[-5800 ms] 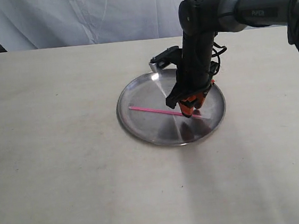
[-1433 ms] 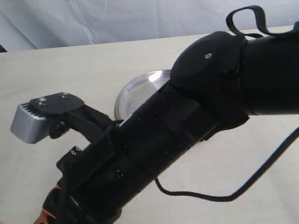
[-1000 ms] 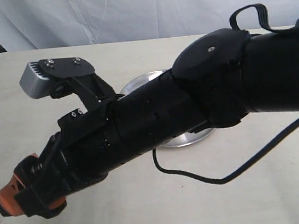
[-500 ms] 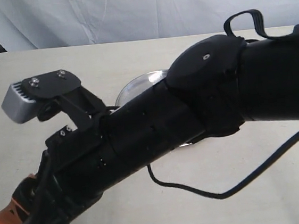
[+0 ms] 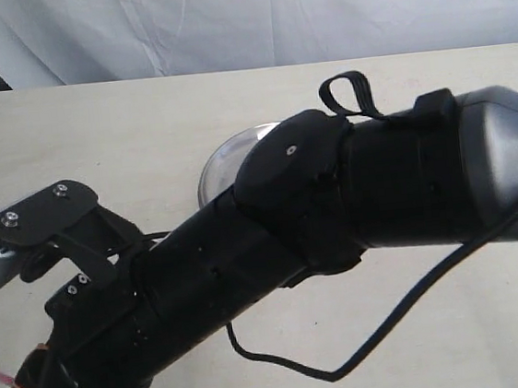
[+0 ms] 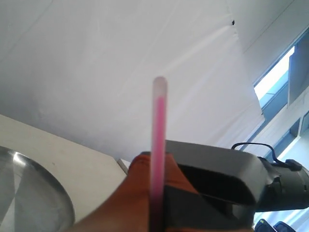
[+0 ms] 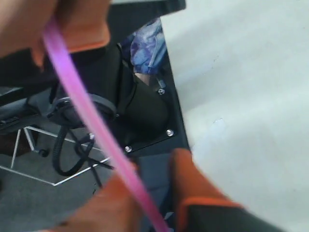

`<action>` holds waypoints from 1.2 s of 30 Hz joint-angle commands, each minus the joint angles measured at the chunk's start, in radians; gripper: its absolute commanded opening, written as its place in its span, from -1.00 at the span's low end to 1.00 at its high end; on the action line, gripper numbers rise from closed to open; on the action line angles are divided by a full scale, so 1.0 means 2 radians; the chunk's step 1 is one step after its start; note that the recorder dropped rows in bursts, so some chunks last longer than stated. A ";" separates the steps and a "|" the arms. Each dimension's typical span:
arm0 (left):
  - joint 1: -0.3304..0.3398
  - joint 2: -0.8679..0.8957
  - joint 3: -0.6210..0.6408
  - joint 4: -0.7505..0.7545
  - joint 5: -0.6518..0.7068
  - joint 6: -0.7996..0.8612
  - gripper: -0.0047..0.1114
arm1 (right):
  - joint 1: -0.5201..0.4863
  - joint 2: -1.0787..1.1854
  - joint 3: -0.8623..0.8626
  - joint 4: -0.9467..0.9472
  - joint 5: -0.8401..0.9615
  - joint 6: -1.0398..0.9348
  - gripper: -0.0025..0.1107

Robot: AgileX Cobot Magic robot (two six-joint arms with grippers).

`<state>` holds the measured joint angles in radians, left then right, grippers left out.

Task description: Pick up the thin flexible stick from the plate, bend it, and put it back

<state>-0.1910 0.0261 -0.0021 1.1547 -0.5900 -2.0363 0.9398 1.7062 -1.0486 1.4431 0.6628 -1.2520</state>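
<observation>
Pinches thin flexible stick (image 6: 158, 121) in left hand (image 6: 155, 166), pale tip up; has it inside right hand (image 7: 152, 174); cannot tell if clamped there.

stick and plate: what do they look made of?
The thin flexible stick is likely plastic: smooth, bright pink, with a translucent whitish tip. It seems to bow slightly in the right wrist view, so it is not rigid. The plate looks like metal, probably stainless steel: shiny silver with streaky reflections and a low raised rim.
</observation>
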 commanded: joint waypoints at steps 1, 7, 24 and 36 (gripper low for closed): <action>-0.005 -0.001 0.001 0.027 -0.009 0.000 -0.91 | 0.001 0.001 -0.006 0.001 0.020 -0.003 -0.95; -0.005 -0.001 0.001 0.172 -0.007 -0.009 -0.91 | 0.001 -0.005 -0.038 0.002 0.115 -0.003 -0.96; -0.005 -0.001 0.001 0.025 -0.006 -0.015 -0.60 | 0.001 -0.007 -0.047 -0.021 -0.038 0.012 -0.96; -0.005 -0.001 0.001 0.057 -0.006 -0.015 -0.78 | 0.001 -0.007 -0.047 0.034 0.007 0.011 -0.96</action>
<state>-0.1910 0.0243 -0.0039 1.2303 -0.5893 -2.0670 0.9468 1.7002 -1.1377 1.4707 0.6264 -1.2244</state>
